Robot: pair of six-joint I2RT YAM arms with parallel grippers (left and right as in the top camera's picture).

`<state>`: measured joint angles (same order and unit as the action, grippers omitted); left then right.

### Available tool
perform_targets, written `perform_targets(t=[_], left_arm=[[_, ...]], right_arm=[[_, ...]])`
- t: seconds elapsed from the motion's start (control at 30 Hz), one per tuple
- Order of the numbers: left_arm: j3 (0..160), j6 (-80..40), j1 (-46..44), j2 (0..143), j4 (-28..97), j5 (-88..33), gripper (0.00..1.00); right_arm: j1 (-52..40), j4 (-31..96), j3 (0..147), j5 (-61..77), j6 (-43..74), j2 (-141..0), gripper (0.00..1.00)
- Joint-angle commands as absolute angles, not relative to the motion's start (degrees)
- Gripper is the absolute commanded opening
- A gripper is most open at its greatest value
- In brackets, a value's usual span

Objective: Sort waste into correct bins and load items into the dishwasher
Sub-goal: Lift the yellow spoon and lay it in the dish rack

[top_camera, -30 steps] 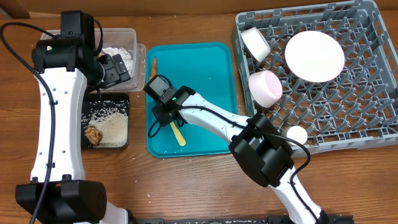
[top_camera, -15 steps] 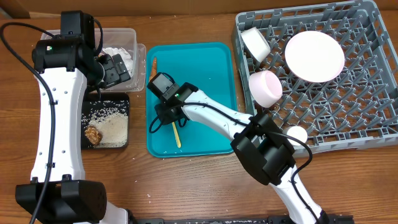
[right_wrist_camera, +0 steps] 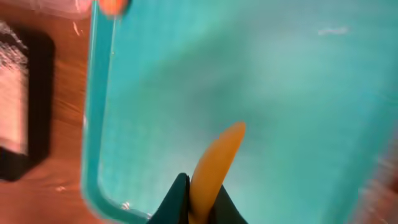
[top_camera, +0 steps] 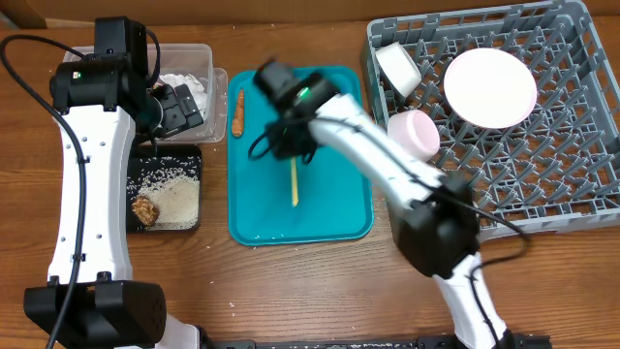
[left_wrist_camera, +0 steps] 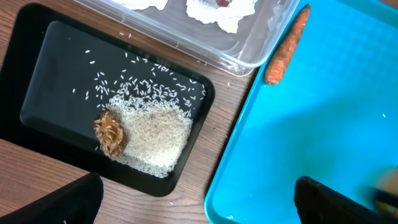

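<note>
Wooden table is carrying the teal tray, and over it the right gripper is pinching the pale yellow spoon by one end — jaws clamped on it. Left gripper is hovering wide open beside the clear tub.

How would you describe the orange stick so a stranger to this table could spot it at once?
Start at the teal tray in the middle of the table and go to its left rim, beside the clear tub. The orange stick lies along that rim near the far corner. It is the only orange thing there, unlike the pale yellow spoon over the tray's middle.
</note>
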<state>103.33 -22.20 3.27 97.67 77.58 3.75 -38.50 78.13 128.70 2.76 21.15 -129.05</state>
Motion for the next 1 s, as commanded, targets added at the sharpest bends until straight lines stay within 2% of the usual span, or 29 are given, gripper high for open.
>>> perform_targets(t=[0.0,0.17,0.4,0.77,0.8,0.83,0.87,0.9,0.93,0.97], left_arm=[[103.7,-22.31,3.36,98.15,77.54,4.47,1.0],[103.7,-22.31,3.36,98.15,77.54,4.47,1.0],[103.7,-22.31,3.36,98.15,77.54,4.47,1.0],[103.7,-22.31,3.36,98.15,77.54,4.47,1.0],[103.7,-22.31,3.36,98.15,77.54,4.47,1.0],[103.7,-22.31,3.36,98.15,77.54,4.47,1.0],[103.7,-22.31,3.36,98.15,77.54,4.47,1.0],[103.7,-22.31,3.36,98.15,77.54,4.47,1.0],[103.7,-22.31,3.36,98.15,77.54,4.47,1.0],[103.7,-22.31,3.36,98.15,77.54,4.47,1.0]], right_arm=[[-33.01,84.66,134.08,-6.37,30.61,-117.45,0.04],[-21.74,96.92,133.97,-15.73,49.54,-113.45,0.04],[-7.68,97.06,123.13,-19.05,61.89,-113.67,0.04],[2.02,91.29,105.27,-18.85,64.75,-113.69,0.04],[2.09,90.5,104.38,-19.0,64.71,-113.69,0.09],[2.13,89.6,103.42,-19.25,64.73,-113.69,0.2],[2.17,88.84,102.85,-19.33,64.49,-113.69,0.44],[2.22,88.14,102.52,-19.51,64.03,-113.71,0.73],[2.22,87.64,102.52,-19.49,63.29,-113.8,0.88],[2.22,87.07,102.52,-19.46,62.5,-113.8,0.96]])
